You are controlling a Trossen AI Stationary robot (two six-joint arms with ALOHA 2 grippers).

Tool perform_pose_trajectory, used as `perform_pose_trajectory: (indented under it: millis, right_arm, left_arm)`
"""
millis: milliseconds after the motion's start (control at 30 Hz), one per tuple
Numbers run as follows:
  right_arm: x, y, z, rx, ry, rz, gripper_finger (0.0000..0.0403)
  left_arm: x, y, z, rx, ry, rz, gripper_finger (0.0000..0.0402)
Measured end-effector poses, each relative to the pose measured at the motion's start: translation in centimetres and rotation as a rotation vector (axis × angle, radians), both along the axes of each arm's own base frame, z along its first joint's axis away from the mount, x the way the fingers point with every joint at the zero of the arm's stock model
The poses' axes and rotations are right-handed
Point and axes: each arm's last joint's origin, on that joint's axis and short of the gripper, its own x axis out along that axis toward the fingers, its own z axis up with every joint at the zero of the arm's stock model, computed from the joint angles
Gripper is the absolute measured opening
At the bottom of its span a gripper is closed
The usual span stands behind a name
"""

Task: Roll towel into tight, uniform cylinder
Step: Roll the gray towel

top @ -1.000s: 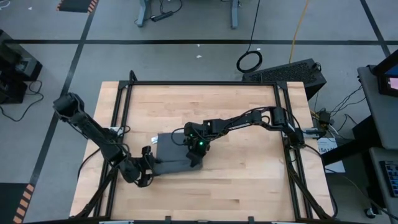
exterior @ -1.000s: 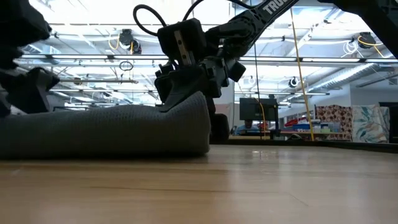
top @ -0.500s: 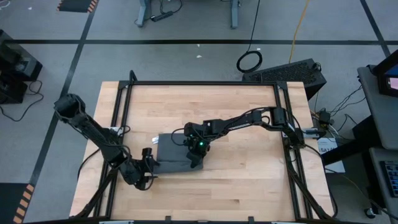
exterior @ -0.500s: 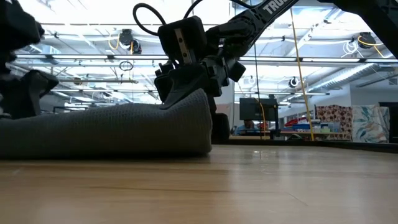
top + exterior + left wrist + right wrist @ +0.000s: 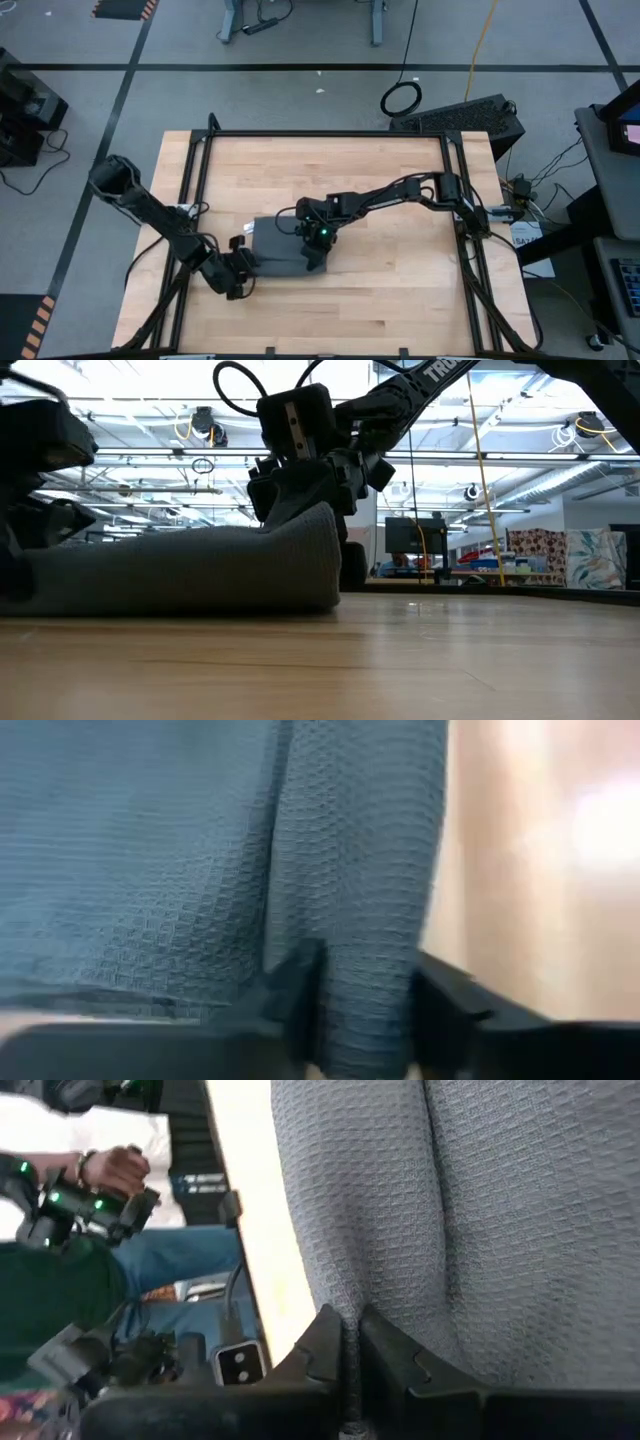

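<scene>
The dark grey towel (image 5: 278, 250) lies on the wooden table (image 5: 380, 190) as a thick folded bundle. A small white tag (image 5: 247, 226) shows at its far left corner. In the left wrist view a rolled ridge (image 5: 360, 870) runs beside a flatter part (image 5: 130, 850). My left gripper (image 5: 243, 268) is at the towel's near left end, closing around that ridge. My right gripper (image 5: 310, 245) is shut on the towel's right end, where the low view shows the cloth drawn up into a peak (image 5: 315, 520). My left gripper has the end of the rolled ridge (image 5: 365, 985) between its two fingers, one finger (image 5: 300, 995) on each side. It comes slanting down from the table's near left and lies along the ridge. The towel rests on the table. My right gripper pinches a fold of cloth (image 5: 350, 1315) at the towel's right end between its shut fingers (image 5: 325, 1345), slanting down from the table's right. That end is raised in a small peak and the rest of the towel (image 5: 200, 565) lies on the table.
Black frame rails (image 5: 195, 180) run along the table's edges. Bare wood lies to the right of the towel and beyond it. Beyond the table a person's hand (image 5: 110, 1170) holds a controller.
My left gripper has gone down and toward the towel's near left end, and its fingers have drawn closer together around that end. The towel's bulk and my right gripper have stayed in place.
</scene>
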Motion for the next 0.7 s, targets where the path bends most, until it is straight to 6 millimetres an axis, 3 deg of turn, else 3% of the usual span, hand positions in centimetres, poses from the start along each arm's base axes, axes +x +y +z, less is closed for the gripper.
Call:
perform_pose_trajectory:
  millis: [133,267,367,533,700]
  right_arm:
    - [0.0,0.7,0.1,0.032,-0.015,0.049,0.0023]
    - [-0.2,1.6,0.9,0.027,-0.064,0.103,0.0053]
    - [-0.8,1.8,2.6,-0.002,-0.110,0.135,0.0091]
    - [-1.9,2.0,5.7,-0.231,-0.221,0.125,0.0159]
    - [-2.8,6.4,7.1,-0.502,-0.320,0.156,0.0208]
  left_arm:
    - [0.4,0.1,1.2,-0.203,0.029,-0.023,0.0032]
    - [0.5,0.4,2.4,-0.337,0.031,0.012,0.0033]
    - [0.4,1.0,2.6,-0.382,0.044,0.039,0.0039]
    - [0.4,2.4,1.5,-0.447,0.095,0.115,0.0031]
    - [0.4,3.5,0.6,-0.568,0.133,0.179,0.0031]
